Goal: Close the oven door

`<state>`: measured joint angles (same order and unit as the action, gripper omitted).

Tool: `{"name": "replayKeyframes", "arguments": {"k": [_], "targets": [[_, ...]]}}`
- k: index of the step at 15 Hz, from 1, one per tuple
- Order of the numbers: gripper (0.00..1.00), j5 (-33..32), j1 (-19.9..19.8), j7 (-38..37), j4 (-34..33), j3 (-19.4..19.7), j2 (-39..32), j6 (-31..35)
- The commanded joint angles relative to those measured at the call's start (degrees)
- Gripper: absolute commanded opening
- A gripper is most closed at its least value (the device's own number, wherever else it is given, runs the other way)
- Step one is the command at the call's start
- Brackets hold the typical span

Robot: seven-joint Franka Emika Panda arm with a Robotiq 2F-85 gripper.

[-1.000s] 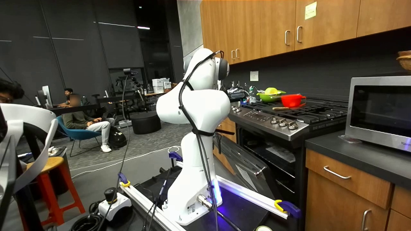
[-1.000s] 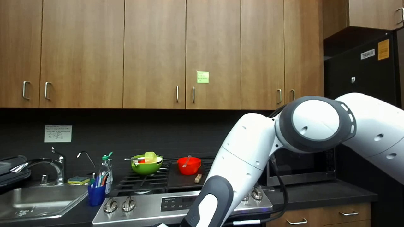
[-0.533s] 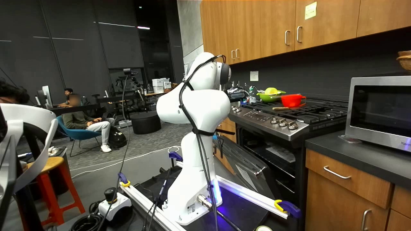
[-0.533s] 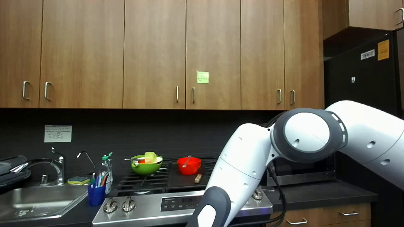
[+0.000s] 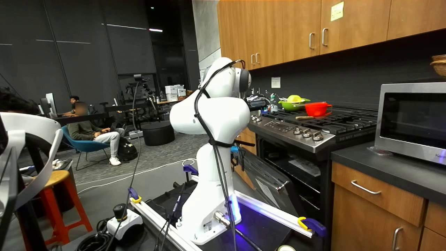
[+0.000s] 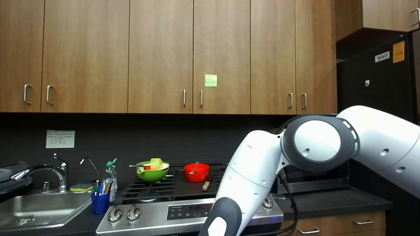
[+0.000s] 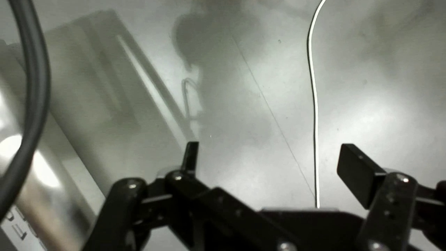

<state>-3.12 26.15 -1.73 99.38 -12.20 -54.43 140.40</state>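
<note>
The black oven door [image 5: 261, 169] hangs partly open in an exterior view, tilted outward from the oven; its white sticker [image 5: 266, 191] shows. The door is out of frame in the view from the front of the range. My gripper [image 7: 270, 153] is open in the wrist view, with nothing between its fingers but grey floor behind. A shiny metal bar [image 7: 48, 174] crosses the lower left of the wrist view, left of the fingers; it looks like the door handle. A printed white label [image 7: 22, 230] lies beyond it. In an exterior view the gripper is mostly hidden behind the arm, near the door's far side.
The range's control panel [image 6: 147, 218] stands above the oven. A green bowl [image 6: 152, 173] and a red pot [image 6: 197, 172] sit on the cooktop. A metal rail [image 5: 271, 212] with a clamp [image 5: 313, 226] lies between arm base and door. A white cable [image 7: 315, 104] runs along the floor.
The arm has come down and slightly toward the image left in an exterior view, mostly in the first half second. Blue and black wrist parts now show beside the arm. The door looks unmoved.
</note>
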Motion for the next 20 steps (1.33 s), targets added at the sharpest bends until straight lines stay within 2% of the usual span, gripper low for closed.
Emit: {"name": "replayKeyframes", "arguments": {"k": [1,7,14,17,18,19,20], "targets": [[1.00,-1.3,-0.2,-0.3,-0.8,0.8,-0.6,3.0],[1.00,-6.7,1.6,-1.0,-2.3,6.5,-1.1,8.0],[1.00,-21.2,3.6,-2.1,-4.5,18.8,-1.5,13.9],[1.00,-23.1,3.6,-3.5,-2.6,20.8,-0.5,15.7],[1.00,-23.0,3.6,-3.6,-2.3,20.7,-0.3,15.2],[1.00,-21.9,2.4,-2.3,-3.5,18.7,-1.1,14.2],[1.00,-22.0,2.6,-2.5,-3.4,19.0,-1.1,14.2]]}}
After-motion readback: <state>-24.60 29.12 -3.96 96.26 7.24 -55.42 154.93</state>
